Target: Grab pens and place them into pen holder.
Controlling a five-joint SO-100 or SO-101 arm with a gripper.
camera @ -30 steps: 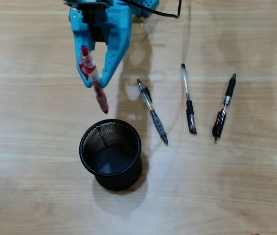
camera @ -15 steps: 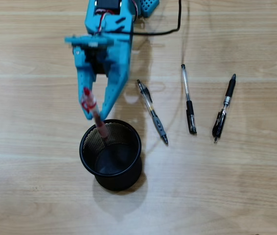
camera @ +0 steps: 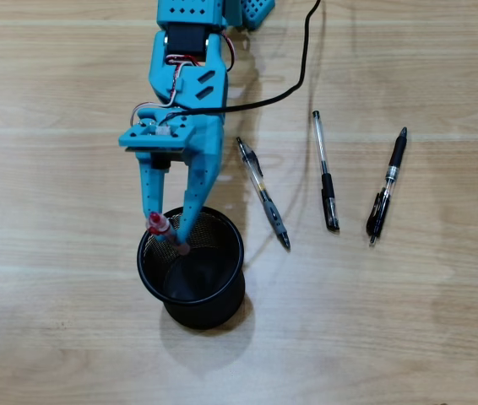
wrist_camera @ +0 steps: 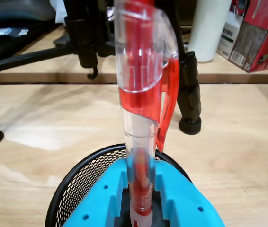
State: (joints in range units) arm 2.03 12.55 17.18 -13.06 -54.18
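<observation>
Since the earlier frames the arm (camera: 184,80) has reached farther down the overhead view, carrying the red pen (camera: 165,231) from a spot above the holder (camera: 222,291) to a position over its upper-left rim; the pen, which lay slanted and clear of the cup a second ago, now stands nearly end-on to the overhead camera with its lower end inside the mesh cup's opening. The gripper (camera: 166,226) is clamped on the red pen, its two blue fingers closed against the barrel, their tips over the cup's rim. In the wrist view the red pen (wrist_camera: 143,109) rises upright from between the blue fingers (wrist_camera: 181,203), its clear cap and red clip uppermost, and the black mesh rim of the holder (wrist_camera: 77,179) curves behind and around the fingers. The holder stands on the wooden table (camera: 408,321), with no other pen seen in it. Three pens lie on the table to the right of the arm in the overhead view, none touching another: a grey pen (camera: 263,192) just beside the holder's upper right, a black pen (camera: 325,173) farther right, and another black pen (camera: 387,187) farthest right. A black cable (camera: 294,80) runs from the arm toward the top edge.
</observation>
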